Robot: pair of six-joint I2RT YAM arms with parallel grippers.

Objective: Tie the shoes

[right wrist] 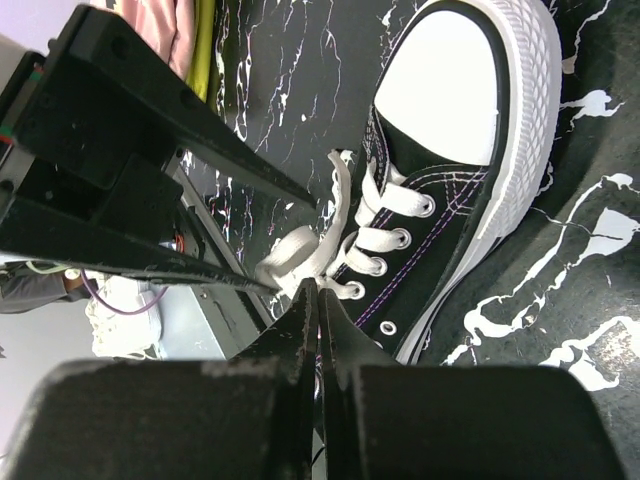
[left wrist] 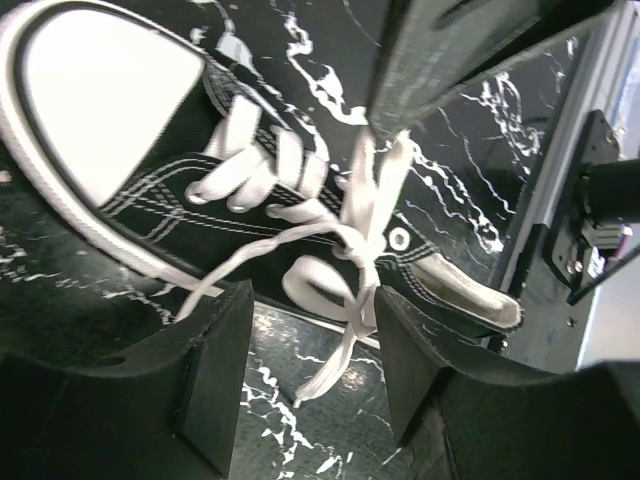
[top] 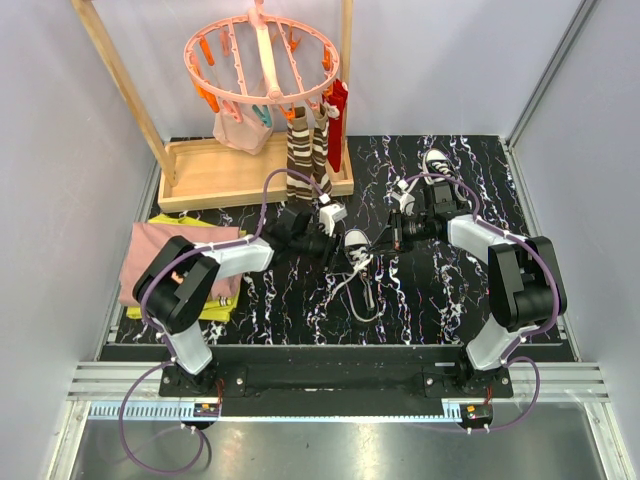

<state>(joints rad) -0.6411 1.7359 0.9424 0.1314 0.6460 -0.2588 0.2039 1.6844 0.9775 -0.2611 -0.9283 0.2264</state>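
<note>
One black sneaker (top: 357,248) with a white toe cap lies mid-table between both grippers; it also shows in the left wrist view (left wrist: 150,130) and the right wrist view (right wrist: 450,190). Its white laces (left wrist: 350,240) are crossed in a loose knot, with loose ends trailing toward the near edge (top: 362,298). My left gripper (left wrist: 315,350) is open, with a lace end hanging between its fingers (left wrist: 215,370). It sits left of the shoe (top: 325,243). My right gripper (right wrist: 318,300) is shut on a lace loop (right wrist: 295,255), right of the shoe (top: 385,240). The second sneaker (top: 437,160) lies at the back right.
A wooden drying rack (top: 250,170) with a pink peg hanger (top: 262,60) and brown striped socks (top: 305,150) stands at the back left. Folded pink and yellow clothes (top: 165,262) lie at the left edge. The table's near edge rail (top: 330,350) runs in front.
</note>
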